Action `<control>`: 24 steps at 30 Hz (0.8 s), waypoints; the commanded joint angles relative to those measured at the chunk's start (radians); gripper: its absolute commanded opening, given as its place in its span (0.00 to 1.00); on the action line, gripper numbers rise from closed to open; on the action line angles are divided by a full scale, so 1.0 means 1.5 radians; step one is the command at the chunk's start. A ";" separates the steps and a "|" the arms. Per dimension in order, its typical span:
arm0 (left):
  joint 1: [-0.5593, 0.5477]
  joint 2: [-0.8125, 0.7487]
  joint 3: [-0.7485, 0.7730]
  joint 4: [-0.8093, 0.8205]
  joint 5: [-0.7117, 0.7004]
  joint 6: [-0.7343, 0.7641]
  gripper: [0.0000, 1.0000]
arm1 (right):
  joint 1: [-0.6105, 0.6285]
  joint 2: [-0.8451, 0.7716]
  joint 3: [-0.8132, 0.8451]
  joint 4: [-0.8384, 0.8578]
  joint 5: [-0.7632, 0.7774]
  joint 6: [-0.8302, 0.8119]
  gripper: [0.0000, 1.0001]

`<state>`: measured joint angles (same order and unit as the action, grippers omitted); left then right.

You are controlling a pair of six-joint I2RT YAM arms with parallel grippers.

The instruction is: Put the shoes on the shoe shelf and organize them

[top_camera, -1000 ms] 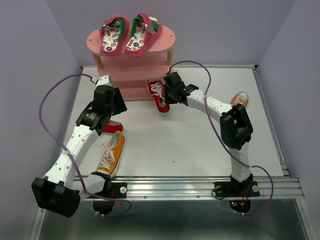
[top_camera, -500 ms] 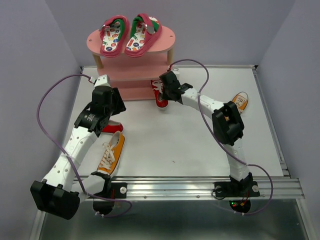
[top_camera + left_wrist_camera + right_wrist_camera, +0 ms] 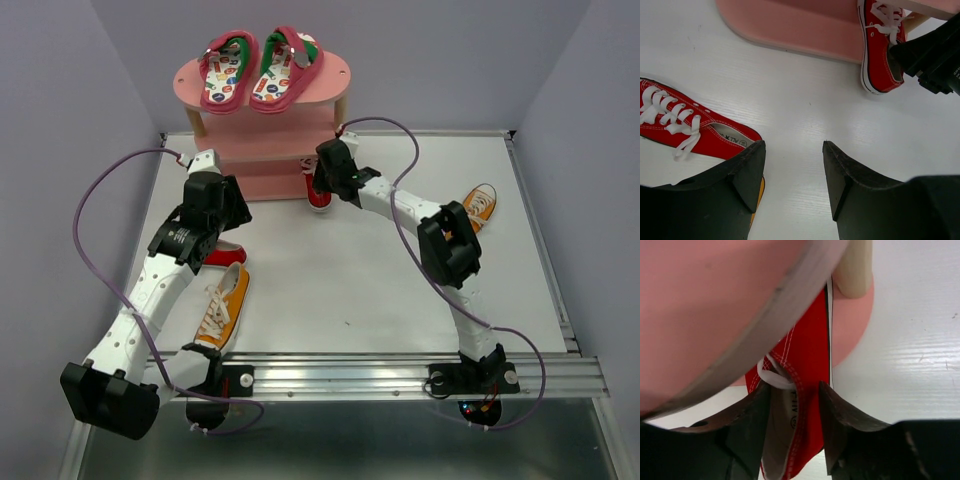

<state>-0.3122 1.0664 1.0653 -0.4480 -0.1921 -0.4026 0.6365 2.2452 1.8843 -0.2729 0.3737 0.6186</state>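
Observation:
The pink three-tier shoe shelf [image 3: 320, 75] stands at the back, with both pink flip-flops [image 3: 255, 70] on its top board. My right gripper [image 3: 322, 182] is opening at the heel wall of a red sneaker [image 3: 807, 340], one finger inside it and one outside; its toe lies on the shelf's bottom board [image 3: 852, 322] under the middle board. My left gripper [image 3: 794, 145] is open and empty well above the table, near the other red sneaker [image 3: 695, 132]. One orange sneaker [image 3: 222, 305] lies front left, the other [image 3: 478, 207] at the right.
A light wooden shelf post [image 3: 854, 267] stands right beside the sneaker at the shelf. Purple cables [image 3: 100, 200] loop off both arms. The table's metal rail [image 3: 400, 375] runs along the front edge.
My right gripper has moved toward the shelf with the red sneaker, sliding it from the table in front of the shelf onto the bottom board. The left arm has hardly moved.

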 commanded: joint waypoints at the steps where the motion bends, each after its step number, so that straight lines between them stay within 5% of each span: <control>1: 0.004 -0.019 0.022 0.003 -0.008 0.002 0.61 | 0.002 -0.027 0.005 0.081 -0.001 0.017 0.53; 17: 0.004 -0.009 -0.013 0.005 -0.015 -0.014 0.61 | 0.002 -0.223 -0.234 0.157 -0.072 0.004 0.57; 19: 0.003 -0.008 -0.019 -0.003 -0.027 -0.021 0.61 | 0.002 -0.260 -0.269 0.159 -0.075 0.002 0.70; 24: 0.004 0.006 -0.040 -0.055 -0.096 -0.071 0.61 | 0.002 -0.339 -0.346 0.160 -0.074 -0.012 0.77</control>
<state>-0.3122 1.0676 1.0328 -0.4721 -0.2356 -0.4442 0.6380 1.8366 1.4315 -0.0841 0.2695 0.6220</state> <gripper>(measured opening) 0.604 0.757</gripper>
